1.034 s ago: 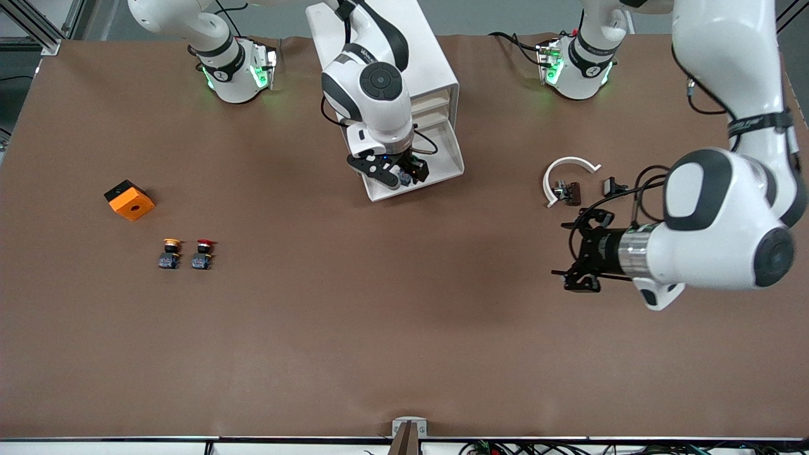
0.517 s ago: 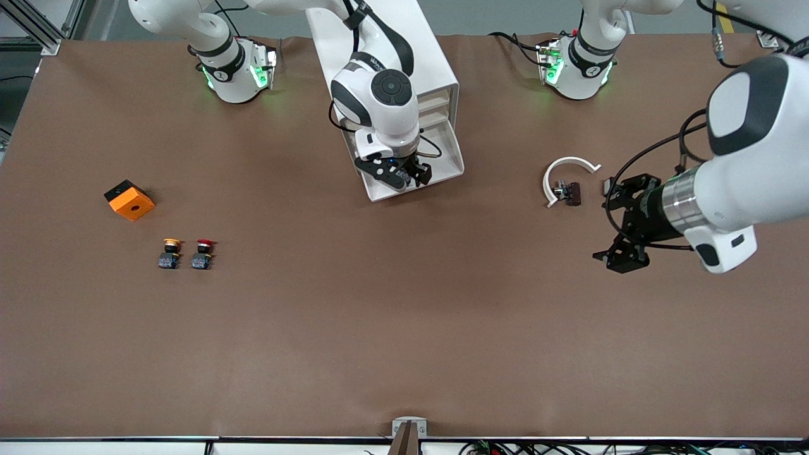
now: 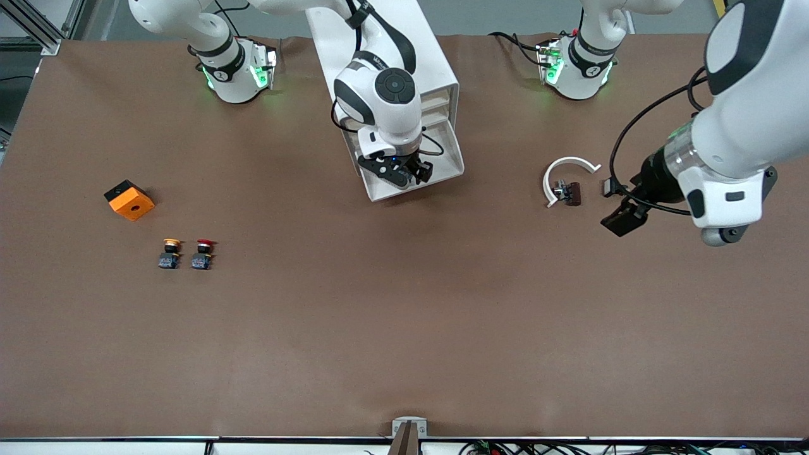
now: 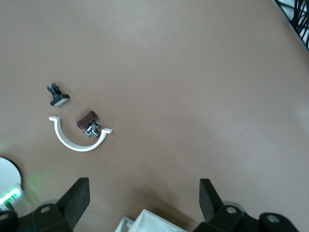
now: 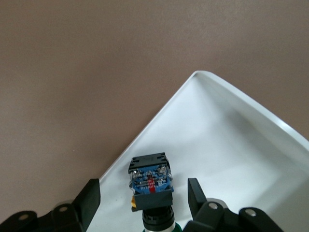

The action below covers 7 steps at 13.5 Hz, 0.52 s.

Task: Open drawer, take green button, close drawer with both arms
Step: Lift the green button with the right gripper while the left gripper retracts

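While the button lies in the open drawer between the right gripper's fingers, which are apart and not touching it, they should squeeze its sides evenly before lifting, and the left gripper waits wide open over the tabletop.

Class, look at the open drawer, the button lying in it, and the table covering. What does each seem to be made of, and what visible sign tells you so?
The drawer: probably moulded plastic, smooth white with rounded corners and a soft sheen.
The button: likely hard plastic, a black-and-blue body with small printed marks.
The table covering: a matte brown sheet, perhaps paper or felt, faintly wrinkled at its edge by the bases.
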{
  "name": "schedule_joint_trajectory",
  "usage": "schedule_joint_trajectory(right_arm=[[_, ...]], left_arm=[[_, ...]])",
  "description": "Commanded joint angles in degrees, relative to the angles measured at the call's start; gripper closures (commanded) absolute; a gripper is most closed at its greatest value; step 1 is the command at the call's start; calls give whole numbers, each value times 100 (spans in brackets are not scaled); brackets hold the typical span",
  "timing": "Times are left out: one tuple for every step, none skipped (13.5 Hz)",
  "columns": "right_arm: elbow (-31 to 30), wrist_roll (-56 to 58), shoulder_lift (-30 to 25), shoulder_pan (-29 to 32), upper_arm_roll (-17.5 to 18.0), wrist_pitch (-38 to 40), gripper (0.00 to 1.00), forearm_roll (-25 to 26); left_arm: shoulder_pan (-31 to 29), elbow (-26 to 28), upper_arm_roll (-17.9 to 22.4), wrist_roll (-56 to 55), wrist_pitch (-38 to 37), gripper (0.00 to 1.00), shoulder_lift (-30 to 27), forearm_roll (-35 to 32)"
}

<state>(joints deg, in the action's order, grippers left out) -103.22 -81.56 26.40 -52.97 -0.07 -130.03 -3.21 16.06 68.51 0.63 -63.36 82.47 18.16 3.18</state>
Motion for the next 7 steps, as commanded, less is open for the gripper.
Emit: schedule_joint_trajectory(right_arm=[[47, -141, 102, -125, -80, -5, 18, 84], [47, -141, 111, -125, -80, -5, 18, 93], [47, -141, 111, -125, -80, -5, 18, 101], [47, -141, 119, -125, -80, -5, 18, 119], [47, -141, 120, -125, -80, -5, 19, 119], [47, -150, 120, -134, -80, -5, 21, 128], [47, -150, 120, -125, -80, -5, 27, 128]], left_arm=[[-33, 198, -46, 333, -90, 0, -137, -142], [-50, 189, -72, 351, -90, 0, -163, -124], [-68, 189, -72, 412, -82, 0, -181, -98], [-77, 189, -63, 604, -55, 0, -190, -98], [-94, 189, -55, 832, -55, 0, -190, -124], [-112, 189, -28, 1148, -55, 0, -207, -124], [-216, 189, -19, 1490, -55, 0, -207, -124]])
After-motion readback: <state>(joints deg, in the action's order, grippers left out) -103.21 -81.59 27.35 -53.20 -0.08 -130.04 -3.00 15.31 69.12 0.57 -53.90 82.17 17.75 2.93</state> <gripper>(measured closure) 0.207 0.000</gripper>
